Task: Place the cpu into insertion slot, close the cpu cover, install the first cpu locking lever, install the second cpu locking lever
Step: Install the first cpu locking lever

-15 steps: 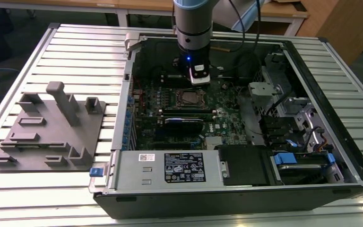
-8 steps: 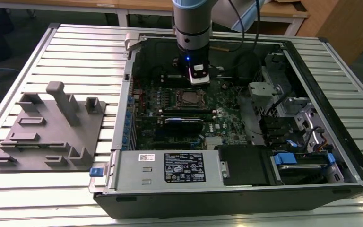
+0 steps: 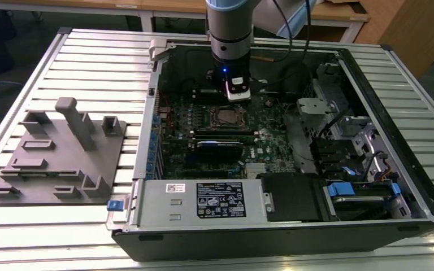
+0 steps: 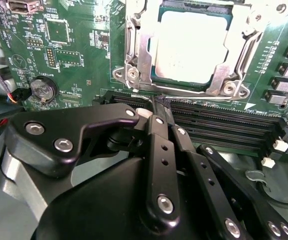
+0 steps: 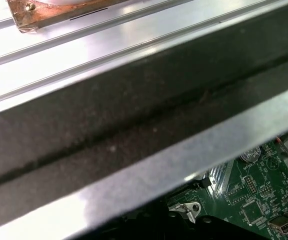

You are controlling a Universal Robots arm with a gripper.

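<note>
In the exterior view, a grey plastic stand [image 3: 59,152] lies on the table at the exterior view's left, well apart from the work. Beside it is the open computer case [image 3: 145,141], and the arm comes down into the case near its middle.

The gripper [image 3: 237,93] hangs low over the green board, and the insertion slot [image 3: 228,117] lies just beside it, on the side nearer to this camera.

In the second wrist view, a round battery [image 4: 42,90] sits on the board on one side. The gripper [image 4: 156,105] has its fingers pressed together, and I see nothing between them.

Straight ahead of the fingertips is the socket. The cpu [image 4: 191,47] lies flat inside it, and the cpu cover [image 4: 138,47] is already down around it, so the silver top shows through the window.

A thin metal lever [image 4: 142,93] seems to run along the socket edge nearest to the fingertips, crosswise to the fingers. I judge that this edge is what the gripper works on now.

The long black memory slots [image 4: 219,120] run beside that edge, parallel to it.
</note>
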